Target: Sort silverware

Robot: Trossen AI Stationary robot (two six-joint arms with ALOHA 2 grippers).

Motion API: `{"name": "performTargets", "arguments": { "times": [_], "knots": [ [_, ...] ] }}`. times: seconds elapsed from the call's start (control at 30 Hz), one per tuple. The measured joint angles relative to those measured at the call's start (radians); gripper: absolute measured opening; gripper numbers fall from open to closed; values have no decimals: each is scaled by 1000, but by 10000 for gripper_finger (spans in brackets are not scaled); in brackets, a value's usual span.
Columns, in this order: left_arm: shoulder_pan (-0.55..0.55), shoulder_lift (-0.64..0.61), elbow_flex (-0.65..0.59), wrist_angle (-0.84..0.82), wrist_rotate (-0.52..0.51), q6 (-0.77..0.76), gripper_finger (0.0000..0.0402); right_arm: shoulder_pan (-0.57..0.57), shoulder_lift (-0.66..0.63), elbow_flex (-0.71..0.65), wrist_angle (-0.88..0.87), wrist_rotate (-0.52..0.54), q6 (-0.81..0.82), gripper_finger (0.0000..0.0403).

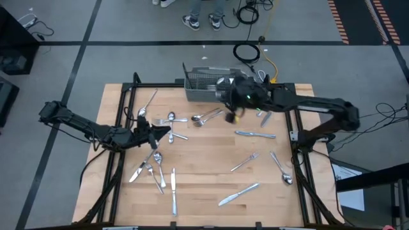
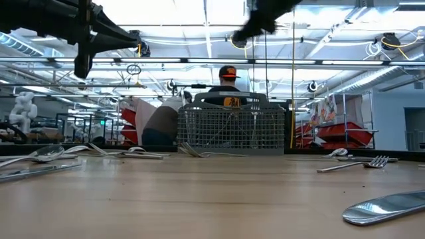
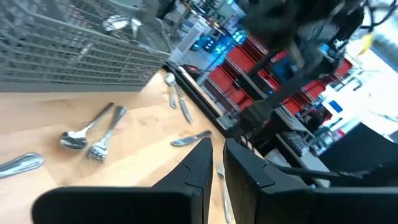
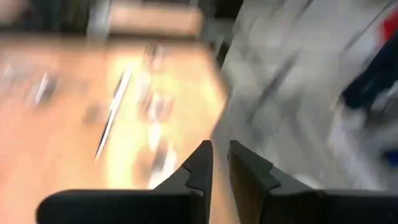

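Silverware lies scattered flat on the wooden table (image 1: pixel 204 150): spoons (image 1: pixel 171 119), a spoon and fork pair (image 1: pixel 206 117), knives (image 1: pixel 254 134) (image 1: pixel 238 194) (image 1: pixel 173 190), forks (image 1: pixel 245 161) (image 1: pixel 146 167). The grey wire basket (image 1: pixel 203 83) stands at the far edge with a few pieces upright in it (image 3: pixel 121 23). My left gripper (image 1: pixel 165 133) hovers level over the left half of the table, shut and empty (image 3: pixel 217 152). My right gripper (image 1: pixel 227 110) is raised near the basket, blurred, shut with nothing between its fingers (image 4: pixel 221 155).
A person (image 2: pixel 229 93) sits behind the basket beyond the far edge, and feet (image 1: pixel 201 19) show on the floor there. Cables (image 1: pixel 246 51) lie behind the table. Bare wood shows in the middle of the table (image 1: pixel 204 166) between the pieces.
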Motion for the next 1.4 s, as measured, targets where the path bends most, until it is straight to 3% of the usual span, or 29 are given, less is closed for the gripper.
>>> {"name": "performTargets", "arguments": {
  "times": [0.1,0.17,0.37,0.57,0.7,0.87,1.07,1.4],
  "knots": [
    [0,0,0,-5,15,5,48,38,-91,-74,-259,3,141,43],
    [0,0,0,-5,29,5,47,77,-158,-176,-304,8,258,43],
    [0,0,0,-8,68,34,48,280,-389,-531,-203,37,702,43],
    [0,0,0,-8,94,75,48,436,-393,-659,-160,105,828,43],
    [0,0,0,-14,125,83,48,468,-355,-660,-152,-48,785,54],
    [0,0,0,-47,139,77,48,505,-282,-660,-101,-208,676,100],
    [0,0,0,-46,124,75,48,512,-145,-660,8,-215,472,137],
    [0,0,0,-73,58,74,48,505,-1,-660,81,-209,290,137]
  ]
}}
